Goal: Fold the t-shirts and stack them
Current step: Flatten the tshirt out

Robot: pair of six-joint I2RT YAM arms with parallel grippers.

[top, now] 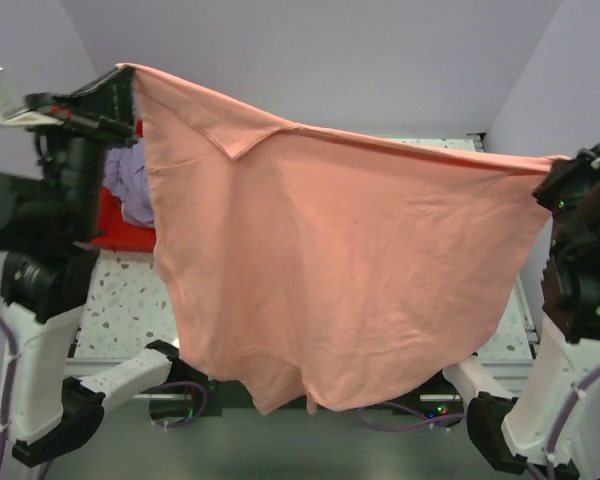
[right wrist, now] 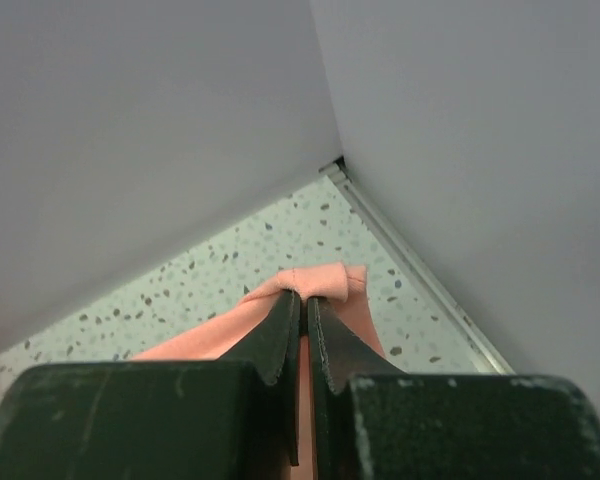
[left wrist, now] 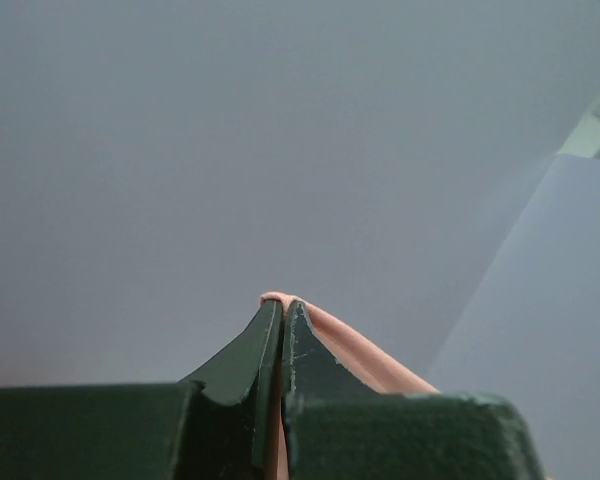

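The salmon-pink t-shirt [top: 340, 260] hangs spread wide in the air between both arms, its lower edge dangling over the near table edge. My left gripper [top: 128, 72] is shut on its upper left corner; the left wrist view shows the pink cloth [left wrist: 355, 350] pinched between the shut fingertips [left wrist: 283, 307]. My right gripper [top: 560, 162] is shut on the upper right corner; the right wrist view shows the pink hem [right wrist: 320, 282] clamped at the fingertips [right wrist: 304, 297]. A lavender t-shirt [top: 130, 180] lies bunched in the red bin. The white and dusty rose tees are hidden.
A red plastic bin [top: 115, 225] stands at the left behind the hanging shirt. The speckled table [top: 125, 300] shows at the left and in the right wrist view [right wrist: 210, 270], with its metal edge rail [right wrist: 420, 270]. Grey walls close in behind and at the right.
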